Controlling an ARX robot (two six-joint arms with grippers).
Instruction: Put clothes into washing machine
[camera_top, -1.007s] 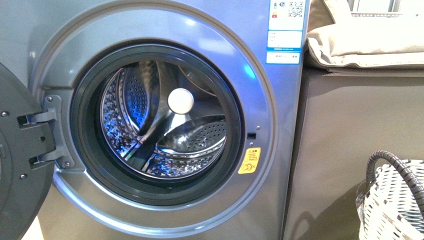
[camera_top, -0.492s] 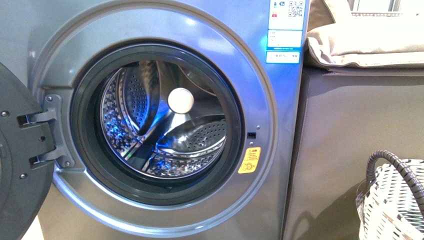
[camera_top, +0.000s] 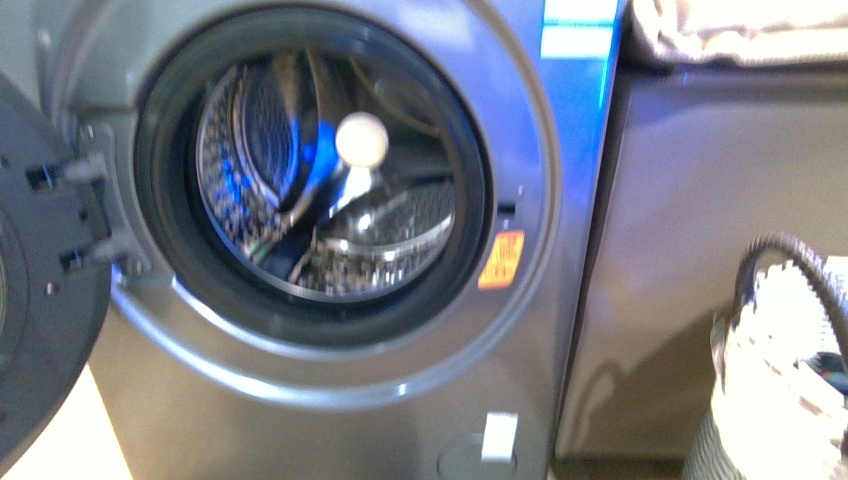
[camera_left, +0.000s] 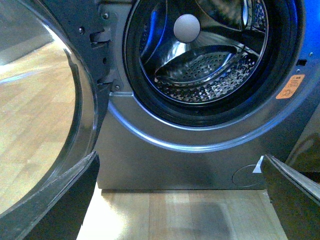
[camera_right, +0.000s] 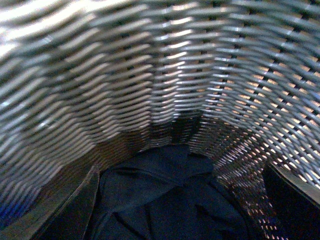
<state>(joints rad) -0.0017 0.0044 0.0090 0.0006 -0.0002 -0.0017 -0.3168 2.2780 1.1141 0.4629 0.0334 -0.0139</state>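
The silver-grey washing machine fills the front view, with its dark round door swung open to the left. The perforated steel drum holds no clothes. The orange sticker sits right of the porthole. The navy clothes lie crumpled at the bottom of the woven basket. My right gripper is open inside the basket, just above the clothes and not touching them. My left gripper is open and empty, low in front of the washing machine, below the porthole.
The white woven basket with a dark handle stands on the floor at the lower right, beside the grey-brown cabinet. A beige folded cloth lies on top of the cabinet. A light wooden floor runs in front of the machine.
The front view has tilted down and is blurred: the machine and cabinet sit higher in the picture, and more of the basket and the machine's lower panel shows.
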